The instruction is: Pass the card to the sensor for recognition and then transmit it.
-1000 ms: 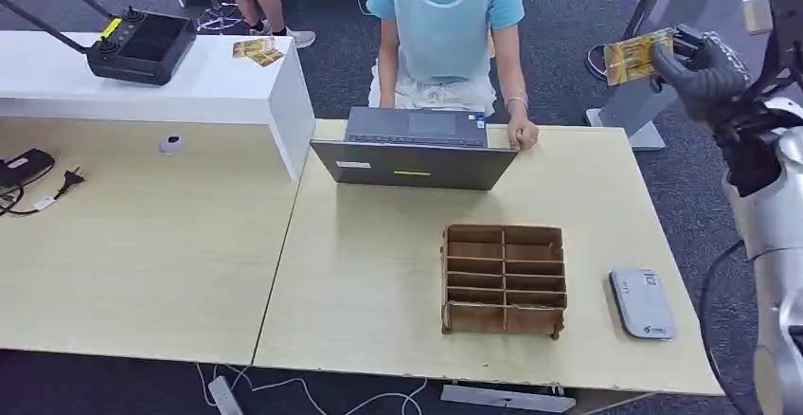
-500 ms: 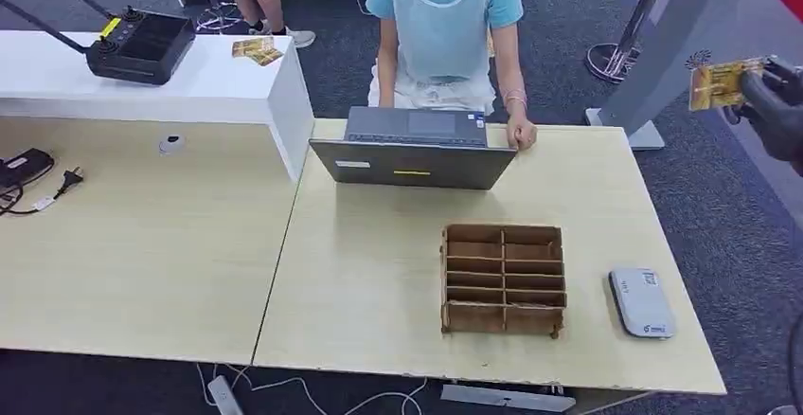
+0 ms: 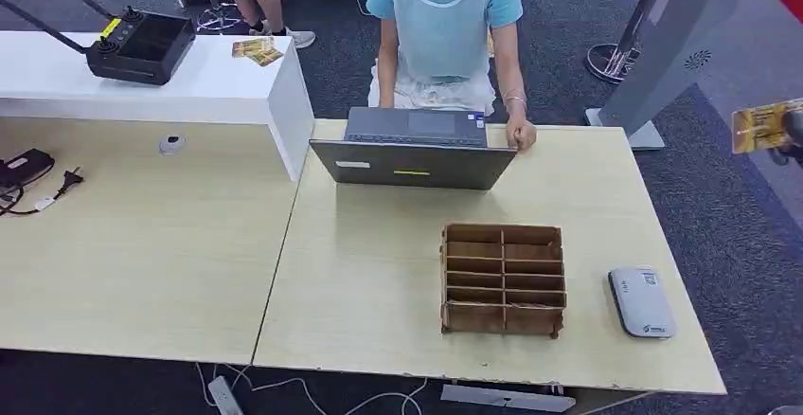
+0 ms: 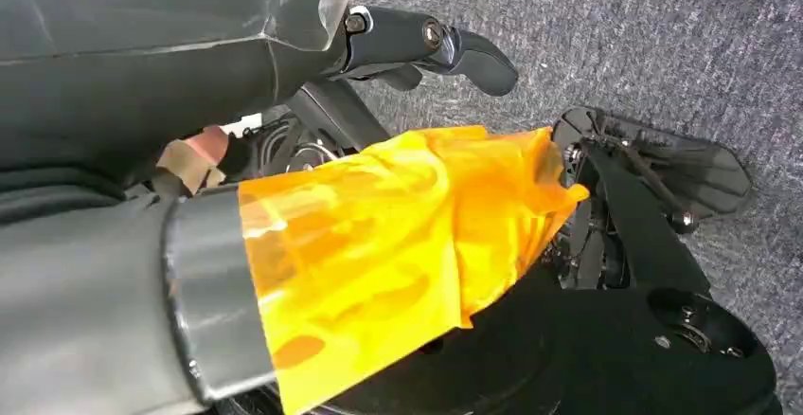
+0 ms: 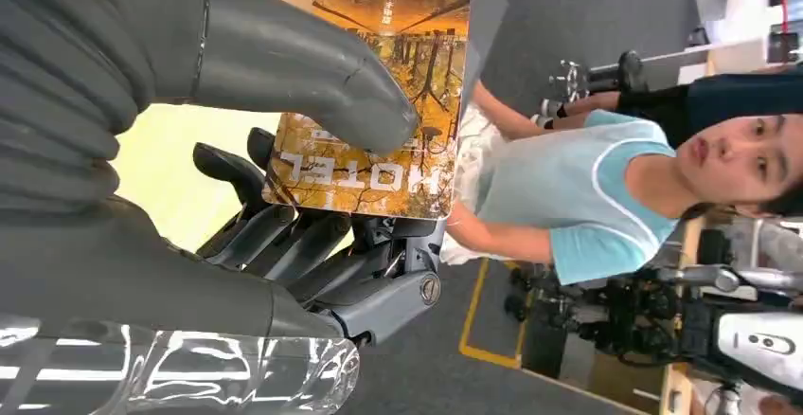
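Moved rightward: right hand (image 5: pixel 237 159) with card (image 3: pixel 760 127) | wrist view: fingers (image 5: pixel 284 235) and thumb pinching card

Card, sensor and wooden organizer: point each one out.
card (image 5: pixel 379 102): right wrist view, on its printed face beside the thumb of the right robot hand (image 5: pixel 284 131).
sensor (image 3: pixel 642 302): head view, on the middle of its grey top.
wooden organizer (image 3: pixel 504 279): head view, on its central divider.

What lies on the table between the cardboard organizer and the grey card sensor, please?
Nothing: the head view shows bare tabletop between the cardboard organizer and the card sensor.
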`<move>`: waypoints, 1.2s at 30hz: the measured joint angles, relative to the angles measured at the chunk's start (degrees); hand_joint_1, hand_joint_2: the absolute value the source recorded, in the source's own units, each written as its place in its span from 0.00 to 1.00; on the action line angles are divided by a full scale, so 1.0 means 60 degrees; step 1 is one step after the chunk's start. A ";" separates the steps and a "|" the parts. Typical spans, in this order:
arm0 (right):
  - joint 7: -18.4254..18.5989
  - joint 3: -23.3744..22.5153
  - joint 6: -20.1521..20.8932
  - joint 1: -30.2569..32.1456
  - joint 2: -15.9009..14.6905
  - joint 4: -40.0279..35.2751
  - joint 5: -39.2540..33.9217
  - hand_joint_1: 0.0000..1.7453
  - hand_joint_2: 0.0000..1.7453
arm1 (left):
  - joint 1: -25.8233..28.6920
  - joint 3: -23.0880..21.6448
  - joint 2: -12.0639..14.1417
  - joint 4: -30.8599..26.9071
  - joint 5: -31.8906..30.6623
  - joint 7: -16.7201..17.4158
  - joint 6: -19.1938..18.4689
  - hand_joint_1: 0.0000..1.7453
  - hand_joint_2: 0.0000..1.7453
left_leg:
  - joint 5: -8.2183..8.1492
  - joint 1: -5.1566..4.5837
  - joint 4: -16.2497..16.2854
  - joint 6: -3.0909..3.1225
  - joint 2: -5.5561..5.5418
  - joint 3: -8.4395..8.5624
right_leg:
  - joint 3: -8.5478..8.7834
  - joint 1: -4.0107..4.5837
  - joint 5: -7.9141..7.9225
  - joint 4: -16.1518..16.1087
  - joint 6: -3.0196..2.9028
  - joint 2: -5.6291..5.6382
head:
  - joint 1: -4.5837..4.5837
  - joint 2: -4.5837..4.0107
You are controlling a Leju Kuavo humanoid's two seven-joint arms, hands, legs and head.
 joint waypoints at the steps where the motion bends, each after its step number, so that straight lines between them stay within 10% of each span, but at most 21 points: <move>1: 0.0011 -0.0022 -0.0004 0.0109 -0.0069 -0.0069 0.0000 1.00 1.00 | 0.0000 0.0004 0.0000 0.0000 0.0000 0.0000 0.0000 0.00 0.00 | 0.0000 0.0000 0.0000 0.0000 0.0001 0.0000 | 0.0000 0.0000 0.0000 0.0000 0.0000 0.0000 | 0.0000 0.0000; 36: 0.0499 -0.0142 0.0332 0.2320 -0.1464 -0.0430 0.0572 1.00 1.00 | 0.0013 0.0073 0.0047 0.0033 -0.0113 -0.0025 -0.0084 0.00 0.00 | 0.0000 0.0000 0.0000 0.0002 0.0004 -0.0001 | -0.0003 0.0000 0.0001 0.0001 0.0001 0.0002 | -0.0004 0.0000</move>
